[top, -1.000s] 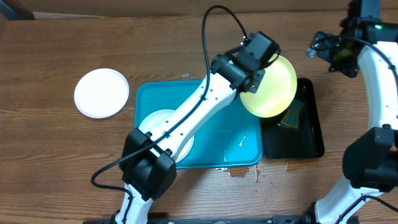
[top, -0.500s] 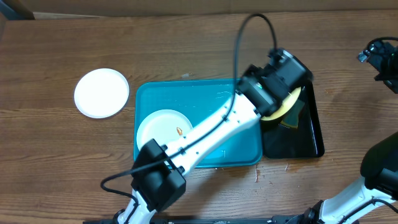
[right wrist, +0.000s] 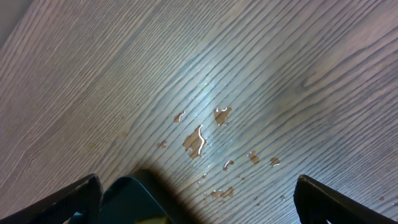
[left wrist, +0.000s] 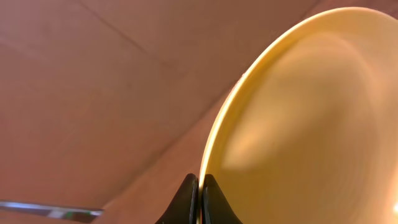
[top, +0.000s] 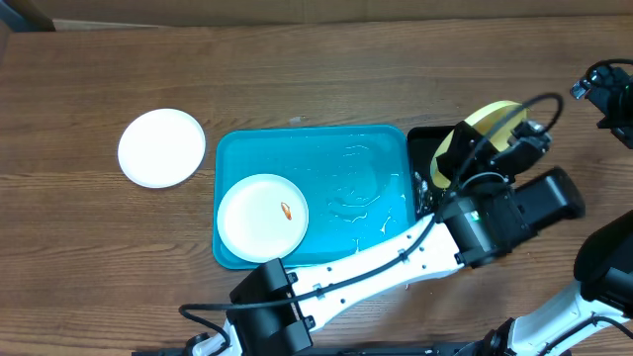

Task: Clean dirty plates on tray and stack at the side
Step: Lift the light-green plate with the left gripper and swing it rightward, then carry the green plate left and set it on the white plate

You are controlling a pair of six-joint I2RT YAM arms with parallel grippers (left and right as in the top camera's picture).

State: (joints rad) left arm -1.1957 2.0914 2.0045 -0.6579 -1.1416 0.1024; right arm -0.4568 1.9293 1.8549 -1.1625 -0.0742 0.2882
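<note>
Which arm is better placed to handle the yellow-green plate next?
Left. The left claw is shut on the rim of the yellow-green plate, holding it on edge over the black tray. The right claw is open and empty, off to the right above water drops on the table.

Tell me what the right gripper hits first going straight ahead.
Likely the bare wooden table, around the water droplets; depth is unclear, and a dark rounded edge sits low between its open fingers.
</note>
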